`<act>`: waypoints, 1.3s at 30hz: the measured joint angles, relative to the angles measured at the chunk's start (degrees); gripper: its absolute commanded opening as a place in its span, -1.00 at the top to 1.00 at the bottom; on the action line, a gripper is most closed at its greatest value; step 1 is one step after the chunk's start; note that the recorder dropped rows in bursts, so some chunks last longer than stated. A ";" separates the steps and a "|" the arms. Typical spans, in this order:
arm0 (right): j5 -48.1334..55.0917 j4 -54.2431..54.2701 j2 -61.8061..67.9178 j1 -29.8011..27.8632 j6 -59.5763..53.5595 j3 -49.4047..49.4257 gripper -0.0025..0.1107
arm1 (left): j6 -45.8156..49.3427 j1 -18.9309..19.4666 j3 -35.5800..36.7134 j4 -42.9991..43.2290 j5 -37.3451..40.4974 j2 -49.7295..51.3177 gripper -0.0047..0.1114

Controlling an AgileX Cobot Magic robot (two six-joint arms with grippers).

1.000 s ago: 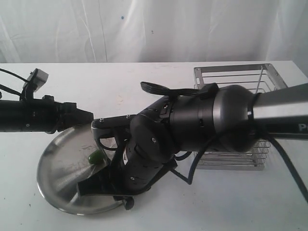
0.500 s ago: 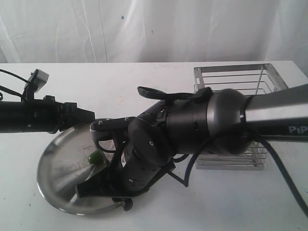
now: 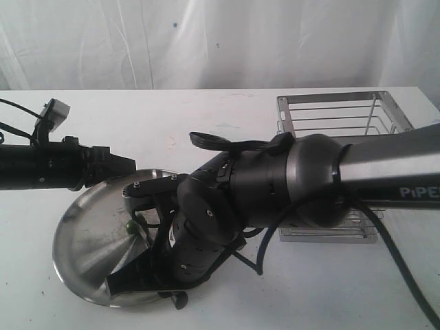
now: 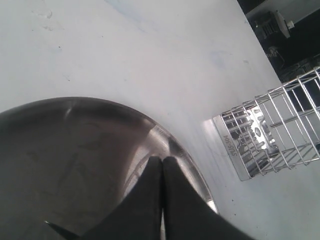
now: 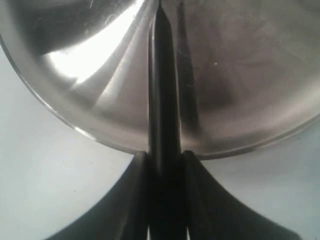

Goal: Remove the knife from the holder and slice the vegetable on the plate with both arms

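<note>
- My right gripper [image 5: 167,200] is clamped on the knife [image 5: 162,90], whose blade runs straight out over the plate [image 3: 75,234].
- The vegetable [image 3: 133,223] lies on the plate beyond the tip, largely hidden by my right arm.
- My left gripper [image 4: 162,200] has its fingers pressed together, empty, at the plate's far rim.

Right arm [image 3: 275,185] covers the plate [image 3: 82,234]; holder [image 3: 344,117] stands unobstructed.

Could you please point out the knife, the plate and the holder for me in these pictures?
knife [image 5: 162,85]: right wrist view, on the black blade reaching out over the plate.
plate [image 3: 82,237]: exterior view, on a bare part of its shiny inner surface.
holder [image 3: 330,113]: exterior view, on the wire bars of its far wall.
</note>
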 measured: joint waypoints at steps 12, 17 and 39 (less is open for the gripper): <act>-0.38 -0.47 0.22 0.24 0.00 0.00 0.96 | 0.00 0.00 0.00 0.00 1.31 0.00 0.91; -1.69 -0.68 0.22 0.24 0.00 0.00 0.96 | 0.00 0.00 0.00 0.24 1.31 0.00 0.91; -1.64 -7.90 0.22 0.24 3.04 0.00 0.96 | 1.30 0.00 0.00 1.90 1.46 0.00 0.91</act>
